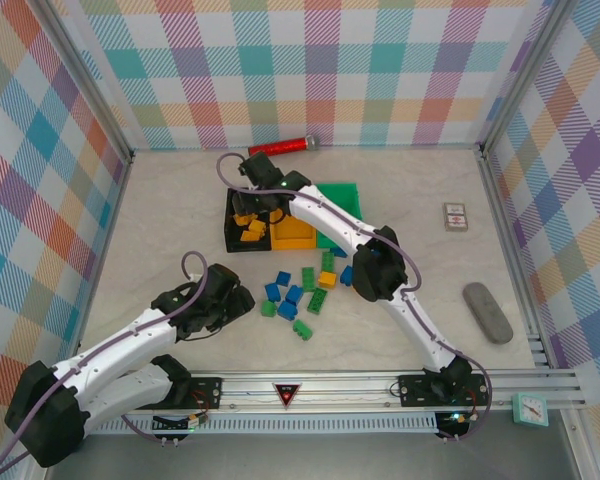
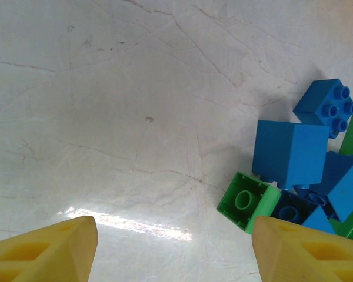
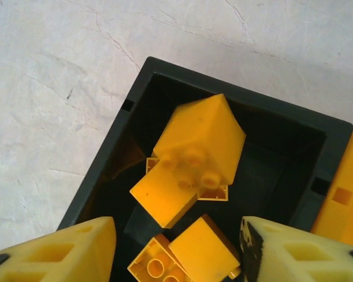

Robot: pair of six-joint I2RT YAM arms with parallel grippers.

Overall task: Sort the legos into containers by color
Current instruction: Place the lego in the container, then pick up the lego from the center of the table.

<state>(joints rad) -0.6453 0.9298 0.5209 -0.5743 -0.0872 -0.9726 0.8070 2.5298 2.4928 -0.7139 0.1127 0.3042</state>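
Observation:
My right gripper [image 3: 176,235] hangs open over the black bin [image 3: 282,126], nothing between its fingers. Several yellow-orange legos [image 3: 197,141] lie heaped inside that bin. In the top view the black bin [image 1: 231,228], yellow-orange bin [image 1: 293,236] and green bin [image 1: 342,192] stand in a row, with the right gripper [image 1: 253,210] above the black one. Blue, green and yellow legos [image 1: 300,292] lie scattered on the table in front of the bins. My left gripper [image 2: 175,235] is open just left of this pile, close to a green brick [image 2: 247,201] and blue bricks [image 2: 291,151].
A red cylinder [image 1: 282,146] lies by the back wall. A small white card box [image 1: 456,216] and a grey oblong object [image 1: 488,312] sit at the right. The right arm reaches diagonally over the pile's right side. Bare tabletop [image 2: 106,117] lies left of the pile.

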